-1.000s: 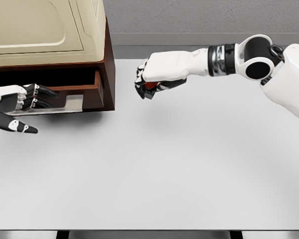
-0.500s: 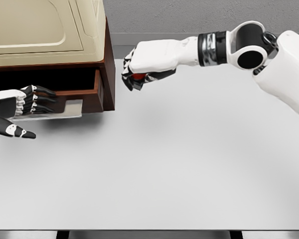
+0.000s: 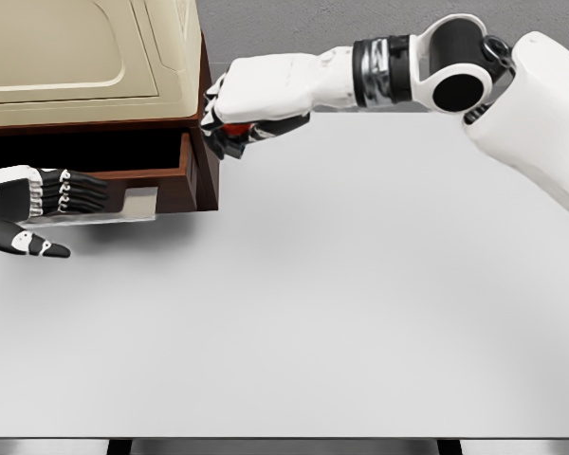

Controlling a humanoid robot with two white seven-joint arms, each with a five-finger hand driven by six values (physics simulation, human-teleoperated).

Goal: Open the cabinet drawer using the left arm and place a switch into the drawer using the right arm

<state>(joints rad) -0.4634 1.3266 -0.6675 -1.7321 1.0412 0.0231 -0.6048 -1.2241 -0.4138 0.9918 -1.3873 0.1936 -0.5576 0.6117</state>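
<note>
One view only, the head camera, so I go by that. My left hand point(image 3: 43, 201) sits at the far left, fingers stretched flat and pointing right into the open drawer point(image 3: 147, 180) front, thumb hanging low over the table point(image 3: 360, 313). It grips nothing that I can see; whether the fingertips touch the drawer panel I cannot tell. Drawer is pulled out some way from the brown cabinet point(image 3: 207, 123), with a cream box point(image 3: 76, 47) sitting on top of the cabinet.

My right hand point(image 3: 235, 118) reaches in from the right, arm stretched across the far side of the table, fingers curled tight around a small red thing, which I take to be the switch point(image 3: 235, 131). Only a sliver of red shows between the dark fingers. The hand is right up at the cabinet's right front corner, above the table, beside the drawer and not over it.

Risks as I judge them: knuckles look very near the cabinet's side wall, so pushing further left could knock the corner and shake the switch loose. Drawer opening looks shallow and sits under the cabinet's overhang, so letting go too soon drops the switch on the table or on the drawer's rim. My right hand is heading towards the drawer, where my left hand already is, so they could bump. Grip on the switch is mostly hidden, so a slip is hard to spot.
</note>
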